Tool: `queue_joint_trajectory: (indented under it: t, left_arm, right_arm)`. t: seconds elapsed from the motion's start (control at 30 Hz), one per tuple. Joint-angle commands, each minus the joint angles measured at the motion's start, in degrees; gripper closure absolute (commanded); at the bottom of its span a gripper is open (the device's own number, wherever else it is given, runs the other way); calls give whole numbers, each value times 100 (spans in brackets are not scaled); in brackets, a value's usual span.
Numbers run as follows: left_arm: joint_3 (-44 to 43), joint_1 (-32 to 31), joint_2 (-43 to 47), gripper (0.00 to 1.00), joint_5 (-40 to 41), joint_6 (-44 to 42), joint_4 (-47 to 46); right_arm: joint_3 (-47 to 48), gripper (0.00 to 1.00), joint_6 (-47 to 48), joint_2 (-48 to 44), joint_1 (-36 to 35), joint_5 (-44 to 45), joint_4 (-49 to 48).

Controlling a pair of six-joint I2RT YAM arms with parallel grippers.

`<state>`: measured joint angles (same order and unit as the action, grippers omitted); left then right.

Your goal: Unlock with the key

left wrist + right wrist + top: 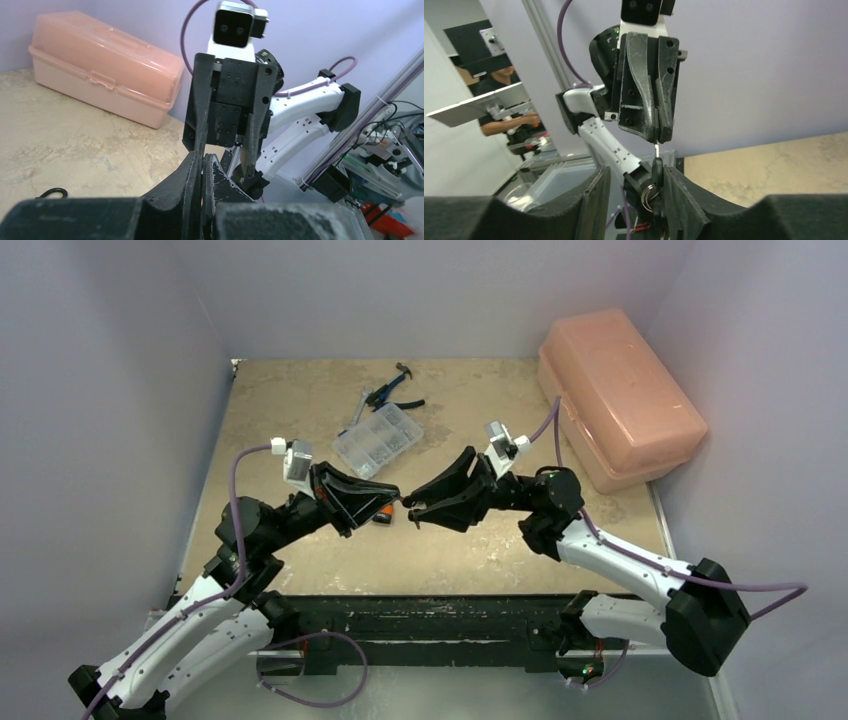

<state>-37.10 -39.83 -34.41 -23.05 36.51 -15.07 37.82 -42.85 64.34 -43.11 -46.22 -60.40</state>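
Note:
Both grippers meet tip to tip above the table's middle. My left gripper (396, 498) is shut on the silver blade of a key. In the right wrist view it (657, 140) points down, pinching the blade tip. The key's black head (657, 172) and its metal ring (649, 194) hang between the jaws of my right gripper (635, 172). That gripper is open, with the head lying against its right finger (676, 192). A small orange and black object (383, 516), apparently the lock, lies on the table under the left gripper.
A pink plastic toolbox (620, 400) stands at the back right, also in the left wrist view (100, 65). A clear parts organiser (378, 438) and blue-handled pliers (392, 392) lie behind the grippers. Walls close in on three sides.

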Motion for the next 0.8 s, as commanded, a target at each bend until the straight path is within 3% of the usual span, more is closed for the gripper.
queue_joint_trajectory:
  t: [0.0,0.43,0.77]
  left_arm:
    - [-220,17,7,100,-164,-208,22]
    - [-91,14,-60,100,-199,-165,-175]
    - [-18,11,-83,100,-157,-188,-222]
  right_arm:
    - [191,55,-656,223,13,-589,-938]
    - [232,69,-644,403,13,-451,-766]
    - [271,71,-578,510,13,-391,-576]
